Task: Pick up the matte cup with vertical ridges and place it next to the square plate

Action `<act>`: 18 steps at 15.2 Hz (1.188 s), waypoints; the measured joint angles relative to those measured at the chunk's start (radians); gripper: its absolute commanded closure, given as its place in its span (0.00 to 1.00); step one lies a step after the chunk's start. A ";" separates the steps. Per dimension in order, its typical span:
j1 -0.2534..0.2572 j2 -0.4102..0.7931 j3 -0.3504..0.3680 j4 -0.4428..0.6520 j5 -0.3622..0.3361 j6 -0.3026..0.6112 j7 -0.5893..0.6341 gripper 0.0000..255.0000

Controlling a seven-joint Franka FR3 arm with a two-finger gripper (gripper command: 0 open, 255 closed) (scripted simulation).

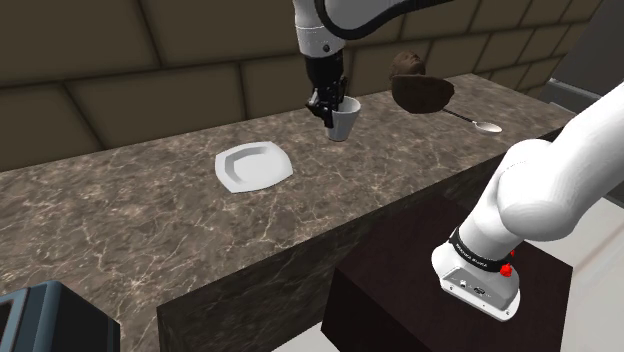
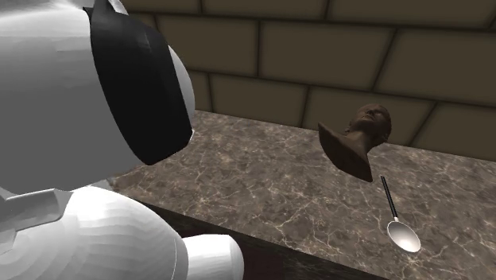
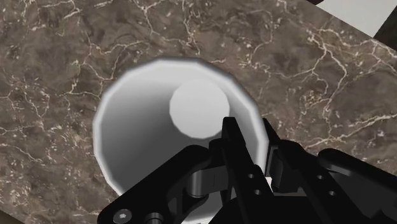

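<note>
Wrist view looks straight down the gripper [image 3: 251, 130] into the mouth of the white cup [image 3: 140, 121]. One black finger is inside the bowl and the other is outside the wall, so the jaws are pinched on the rim rather than spanning the whole body. That is probably because the cup is too wide to span. The shoulder view agrees: the gripper [image 1: 328, 100] comes down from above onto the left side of the cup [image 1: 345, 122]. The cup stands upright over the marbled counter [image 1: 120, 210], though whether its base rests on the stone or has cleared it cannot be told. The square plate [image 1: 253, 166], white with a raised rim, lies flat toward that view's left, apart from the cup and with bare counter around it for a set-down. On the cup's other side are a dark bust [image 1: 420, 85] and a spoon [image 1: 478, 122]. No brand, label or writing can be read on the cup or plate, and the marks on the arm's lower band are too small to make out.
</note>
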 measured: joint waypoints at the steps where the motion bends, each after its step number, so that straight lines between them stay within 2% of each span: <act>1: 0.011 0.002 0.016 0.012 0.008 -0.013 0.024 1.00; 13: 0.127 0.120 0.199 0.145 0.066 -0.056 0.312 1.00; 18: 0.134 0.142 0.211 0.117 0.063 -0.009 0.336 1.00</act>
